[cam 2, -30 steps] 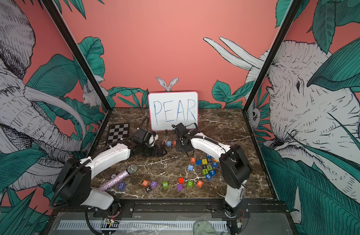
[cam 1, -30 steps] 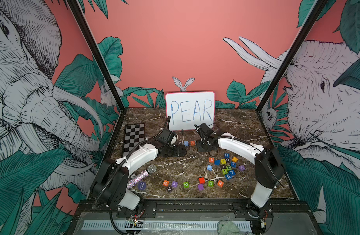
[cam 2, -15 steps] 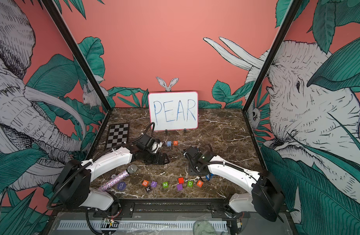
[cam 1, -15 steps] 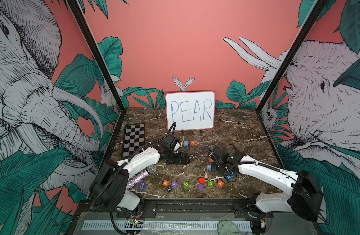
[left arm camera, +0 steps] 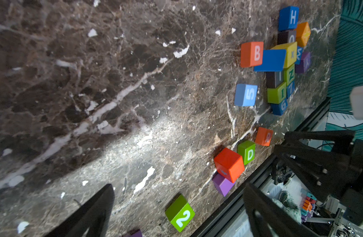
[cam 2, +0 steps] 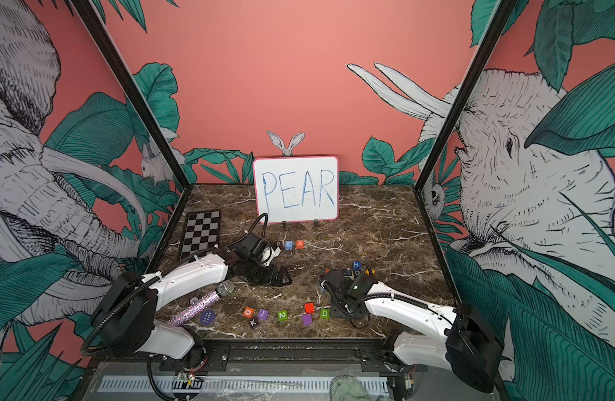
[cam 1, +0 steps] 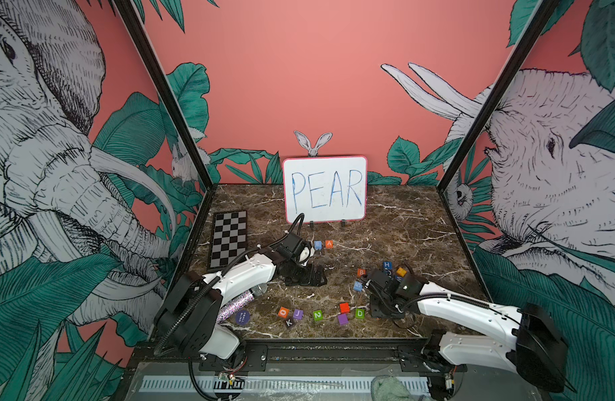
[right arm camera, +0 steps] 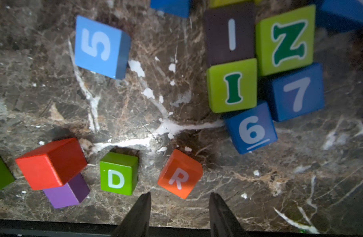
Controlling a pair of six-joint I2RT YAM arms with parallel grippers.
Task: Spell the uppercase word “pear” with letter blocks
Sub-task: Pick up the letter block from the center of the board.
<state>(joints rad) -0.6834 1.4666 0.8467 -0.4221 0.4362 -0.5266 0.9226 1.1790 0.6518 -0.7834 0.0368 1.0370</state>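
Observation:
Three letter blocks stand in a row in front of the whiteboard: dark P [cam 2: 279,244], light blue E [cam 1: 318,244] and orange A [cam 1: 329,243]. My left arm hides the P in a top view. The orange R [right arm camera: 180,174] lies alone near the table's front edge, turned askew; it also shows in the left wrist view [left arm camera: 264,136]. My right gripper [right arm camera: 179,197] hangs open just short of the R, with nothing between its fingers. My left gripper [cam 1: 313,276] rests wide open and empty near mid-table.
A green D [right arm camera: 117,179], and a red cube [right arm camera: 51,163] lying on a purple one, sit beside the R. A pile of blocks [right arm camera: 258,78] lies on its other side. The whiteboard [cam 1: 325,189], checkerboard [cam 1: 228,239] and glitter microphone [cam 1: 240,302] stand further off.
My right arm has swung from the back row by the whiteboard to the front right and come down over the R block. My left gripper has drawn back slightly toward mid-table.

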